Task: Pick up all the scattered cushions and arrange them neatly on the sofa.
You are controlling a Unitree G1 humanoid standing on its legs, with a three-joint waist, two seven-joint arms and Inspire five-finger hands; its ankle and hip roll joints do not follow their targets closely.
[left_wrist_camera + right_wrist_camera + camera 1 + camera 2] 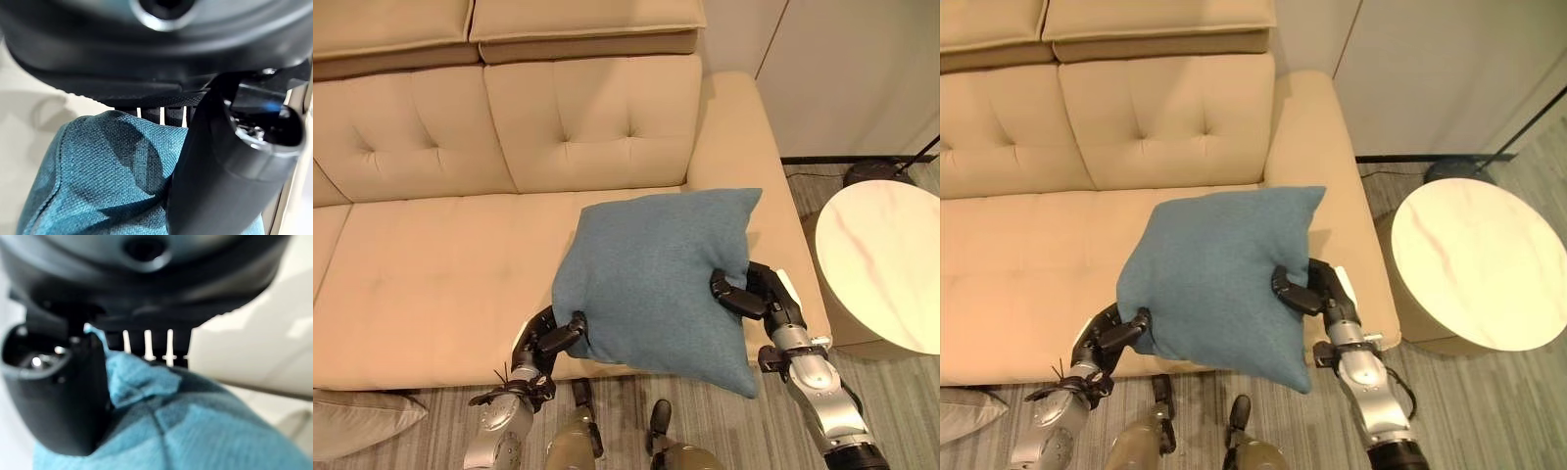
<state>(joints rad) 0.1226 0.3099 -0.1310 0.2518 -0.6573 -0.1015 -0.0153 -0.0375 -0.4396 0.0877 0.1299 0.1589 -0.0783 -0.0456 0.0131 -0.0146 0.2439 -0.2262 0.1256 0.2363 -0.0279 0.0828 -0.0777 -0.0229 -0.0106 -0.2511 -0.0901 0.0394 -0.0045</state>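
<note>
A teal blue cushion [656, 279] hangs above the right end of the beige sofa's seat [440, 284], held between both hands. My left hand [553, 338] pinches its lower left corner, thumb [220, 186] pressed onto the fabric [98, 186]. My right hand [754, 292] grips the cushion's right edge, thumb [58, 396] and fingers closed on the teal cloth [195, 431]. The cushion is tilted, its lower right corner drooping past the seat's front edge. A grey cushion [357, 421] lies on the floor at the lower left, by the sofa's front.
A round white marble-topped side table [886, 264] stands right of the sofa's arm [744, 137]. A dark lamp base [876, 174] sits on the floor behind it. White wall panels rise at the back right.
</note>
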